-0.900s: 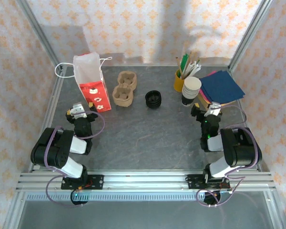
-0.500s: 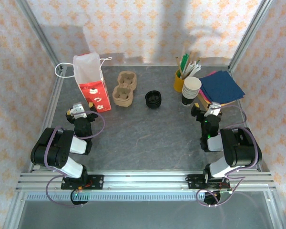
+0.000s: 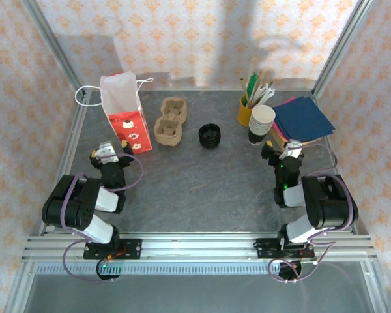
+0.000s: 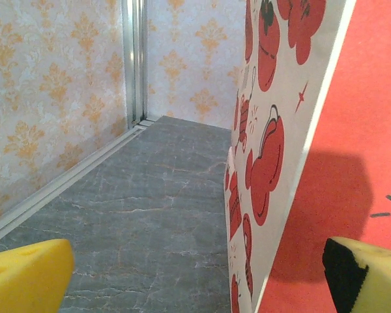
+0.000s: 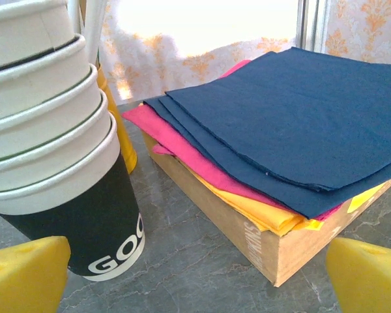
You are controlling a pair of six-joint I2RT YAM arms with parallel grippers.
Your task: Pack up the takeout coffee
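Grey counter (image 3: pixel 202 182) from above, dark paper cups (image 3: pixel 261 122) stacked far right beside yellow stirrer cup (image 3: pixel 245 112), black lids (image 3: pixel 210 135) mid-counter, left wrist, left end effector (image 4: pixel 195 280) wide apart facing red bag (image 4: pixel 352 130), right wrist, right end effector (image 5: pixel 195 274) wide apart before cups and napkins (image 5: pixel 293 111).

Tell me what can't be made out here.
Left wrist view: the paper bag runs off the top and right edges, opening unseen.
Right wrist view: the cup stack is cropped by the top edge and hides most of the yellow stirrer cup.
Top view: the black lids are too small to count.
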